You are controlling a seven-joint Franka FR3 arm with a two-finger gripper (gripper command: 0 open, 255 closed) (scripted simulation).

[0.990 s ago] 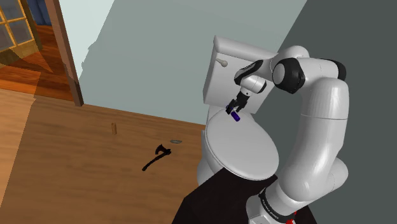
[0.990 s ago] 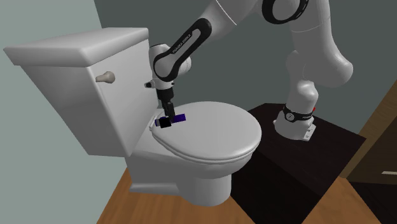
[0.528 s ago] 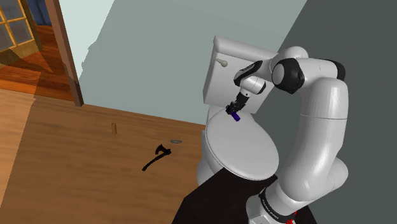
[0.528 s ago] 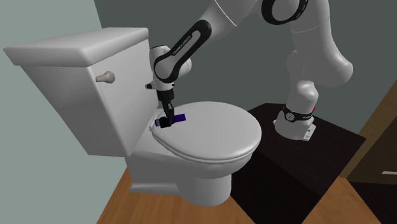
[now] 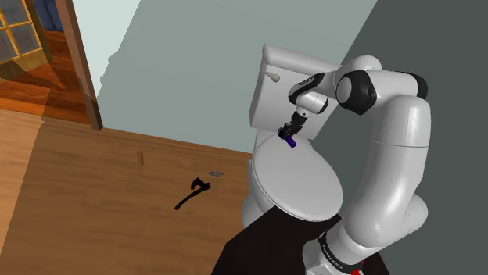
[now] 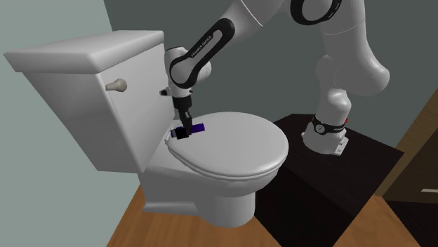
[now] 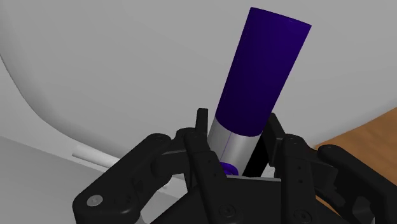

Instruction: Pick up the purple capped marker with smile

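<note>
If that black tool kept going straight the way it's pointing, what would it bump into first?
The tool points down, clasping the purple-capped marker. Straight on, it would likely meet the white toilet lid just beneath, though the gap between them is hard to judge.

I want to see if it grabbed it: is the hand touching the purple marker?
Touching. In the wrist view the two fingers of the hand clasp the marker by its grey barrel from both sides, no gap.
</note>
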